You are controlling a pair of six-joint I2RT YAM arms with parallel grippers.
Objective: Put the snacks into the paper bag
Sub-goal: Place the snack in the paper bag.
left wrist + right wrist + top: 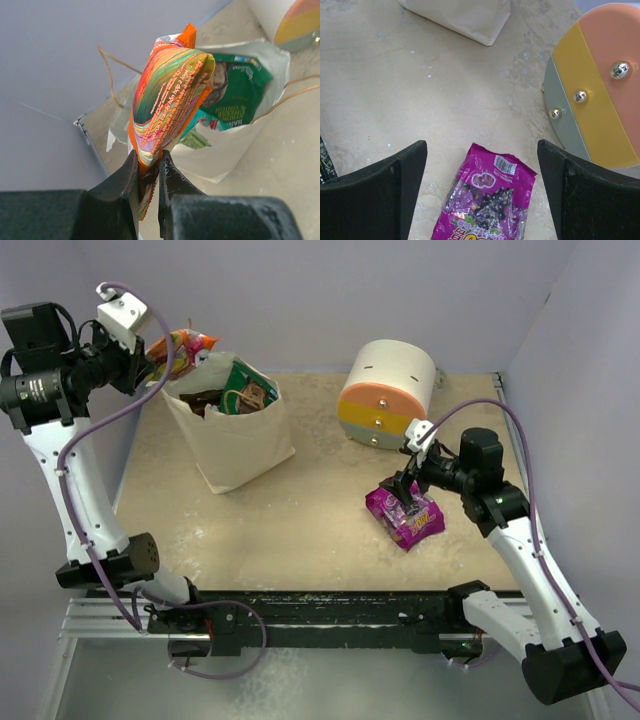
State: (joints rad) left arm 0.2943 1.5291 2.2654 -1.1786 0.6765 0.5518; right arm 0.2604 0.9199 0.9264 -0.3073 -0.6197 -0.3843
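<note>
over the back-left rim of the paper bag (240, 455): pinching the orange packet (170, 100) by its bottom edge with the left gripper (147, 162), jaws clamped tight on it, packet raised above the bag mouth. green-white packet (240, 90) already inside the bag. further right, hanging the right gripper (481, 145) spread wide above the purple packet (487, 205), gripping nothing; packet flat on the table (320, 530), near the round drawer unit (390, 390), well apart from the bag.

White-and-black left arm (75, 480) raised high at rear left, its black two-finger left gripper (148, 162) pinched nearly closed, white-and-black right arm (530, 550) bent low, black right gripper (482, 150) pointing only slightly down, spread wide
</note>
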